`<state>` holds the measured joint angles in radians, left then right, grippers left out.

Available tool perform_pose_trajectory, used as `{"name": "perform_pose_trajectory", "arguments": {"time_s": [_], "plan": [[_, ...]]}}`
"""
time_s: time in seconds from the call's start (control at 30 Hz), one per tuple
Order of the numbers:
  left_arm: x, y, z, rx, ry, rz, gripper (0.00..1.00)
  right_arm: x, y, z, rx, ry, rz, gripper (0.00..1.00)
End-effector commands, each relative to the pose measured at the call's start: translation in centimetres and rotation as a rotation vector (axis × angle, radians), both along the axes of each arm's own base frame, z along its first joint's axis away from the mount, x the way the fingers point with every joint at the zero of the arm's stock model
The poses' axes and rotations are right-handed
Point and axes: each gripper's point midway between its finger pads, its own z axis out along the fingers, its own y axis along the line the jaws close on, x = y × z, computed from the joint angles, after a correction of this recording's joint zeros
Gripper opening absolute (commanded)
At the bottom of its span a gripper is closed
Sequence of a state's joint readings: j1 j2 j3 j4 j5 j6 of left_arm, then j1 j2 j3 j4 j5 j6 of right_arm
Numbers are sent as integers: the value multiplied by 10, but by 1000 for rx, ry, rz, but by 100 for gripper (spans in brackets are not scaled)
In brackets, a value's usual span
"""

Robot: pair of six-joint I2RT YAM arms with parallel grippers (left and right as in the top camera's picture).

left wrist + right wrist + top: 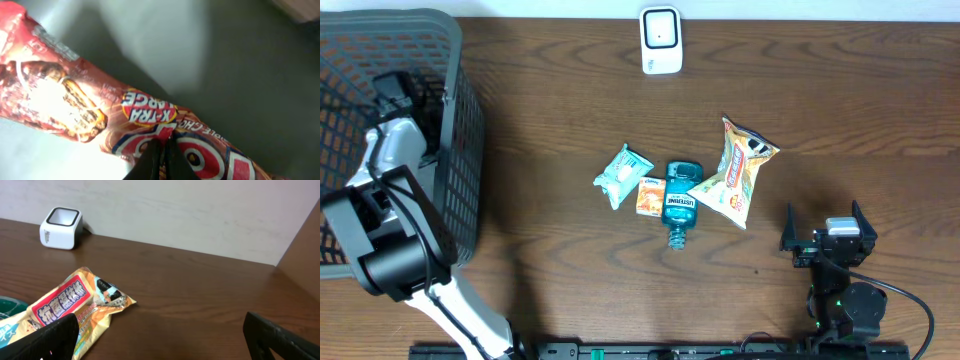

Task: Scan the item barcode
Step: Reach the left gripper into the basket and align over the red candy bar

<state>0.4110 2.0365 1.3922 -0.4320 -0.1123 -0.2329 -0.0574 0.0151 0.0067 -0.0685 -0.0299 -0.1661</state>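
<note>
Four loose things, overhead: a pale teal packet [623, 173], a small orange box [651, 196], a blue mouthwash bottle [679, 205] and a yellow snack bag [740, 170] lie bunched mid-table; the box touches the mouthwash bottle, and the snack bag's lower corner lies against it
Scanner, overhead: the white scanner [661, 40] stands at the far edge of the table [570, 90], well apart from the bunch
Basket, overhead: a grey mesh basket [460, 150] sits at the left edge; the left arm [388, 150] reaches over it with its wrist end above the inside
Right gripper, overhead: the right gripper [823, 225] is near the front edge on the right, near the snack bag but apart from it, jaws spread with nothing between them
Left wrist, jaws: the left gripper [162, 147] is clenched, tips together on the wrapper of a red-brown wrapped bar [75, 100] printed X-TRA LARGE
Left wrist, bar: it runs slantwise from upper left to lower right
Left wrist, background: blurred grey, perhaps the basket's bottom, too soft to be sure
Right wrist, jaws: released, one dark finger in each lower corner
Right wrist, table: the snack bag [75, 305] lies ahead by the left finger, a sliver of the mouthwash bottle [7, 305] shows at the left edge, and the scanner [61, 227] stands at the far side by the pale wall [200, 210]
</note>
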Motion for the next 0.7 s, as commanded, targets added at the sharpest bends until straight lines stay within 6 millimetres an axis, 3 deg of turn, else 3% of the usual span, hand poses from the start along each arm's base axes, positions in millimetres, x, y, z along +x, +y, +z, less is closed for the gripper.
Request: {"name": "perform_pose_trajectory", "arguments": {"time_s": [0.0, 0.17, 0.23, 0.33, 0.37, 0.43, 0.47, 0.5, 0.67], "plan": [[-51, -6, -48, -86, 166, 160, 7, 0, 2, -1, -7, 4, 10, 99], [-43, -5, -16, -48, 105, 135, 8, 0, 2, -1, -7, 4, 10, 99], [-41, -2, 11, -18, 56, 140, 17, 0, 2, -1, -7, 4, 10, 99], [-37, 1, 58, 20, -50, 163, 62, 0, 2, -1, -7, 4, 10, 99], [-37, 3, 71, 28, -88, 190, 72, 0, 2, -1, -7, 4, 10, 99], [-38, 4, 93, 22, -160, 251, 83, 0, 2, -1, -7, 4, 10, 99], [-38, 4, 100, 18, -185, 275, 92, 0, 2, -1, -7, 4, 10, 99], [-39, 3, 103, 14, -196, 289, 95, 0, 2, -1, -7, 4, 10, 99], [-60, 5, 85, -40, -170, 528, 96, 0, 2, -1, -7, 4, 10, 99]]}}
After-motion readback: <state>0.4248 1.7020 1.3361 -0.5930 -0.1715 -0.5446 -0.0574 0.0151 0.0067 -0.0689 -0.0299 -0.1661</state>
